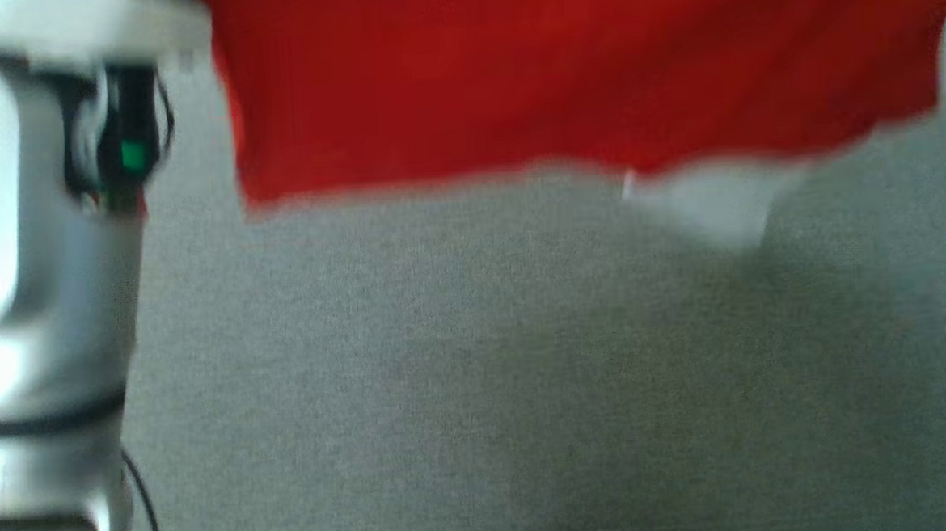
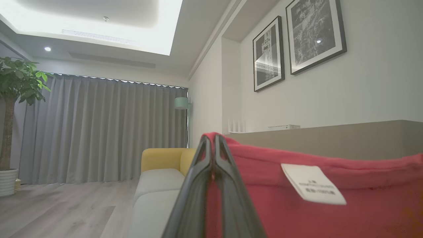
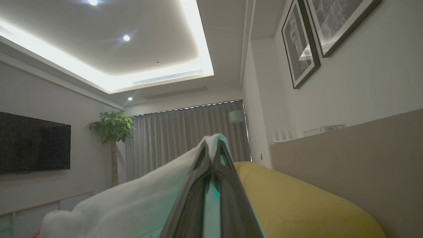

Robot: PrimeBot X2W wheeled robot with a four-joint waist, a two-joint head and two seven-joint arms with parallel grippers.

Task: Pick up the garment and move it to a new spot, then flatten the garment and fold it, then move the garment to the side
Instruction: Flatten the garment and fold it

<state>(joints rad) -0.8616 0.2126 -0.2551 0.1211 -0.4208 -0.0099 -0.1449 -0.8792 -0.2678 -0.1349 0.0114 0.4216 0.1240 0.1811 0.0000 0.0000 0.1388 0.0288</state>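
Note:
The garment (image 1: pixel 576 74) is red and hangs spread across the top of the head view, its lower hem above a grey cushion (image 1: pixel 479 378). A pale flap of cloth dangles below the hem. My pale left forearm (image 1: pixel 36 280) rises at the left edge. In the left wrist view my left gripper (image 2: pixel 213 137) is shut on the garment's (image 2: pixel 297 215) top edge, beside a white label (image 2: pixel 312 183). My right gripper (image 3: pixel 213 143) is shut on a fold of cloth (image 3: pixel 132 205) that looks pale here and drapes to the left of the fingers.
A sofa with a yellow arm (image 2: pixel 162 158) and grey seat (image 2: pixel 158 185) lies below. A yellow cushion (image 3: pixel 297 205) and a beige ledge (image 3: pixel 347 158) sit to the right. A potted plant (image 2: pixel 16 79), grey curtains (image 2: pixel 99 129) and a wall television (image 3: pixel 33 142) stand farther off.

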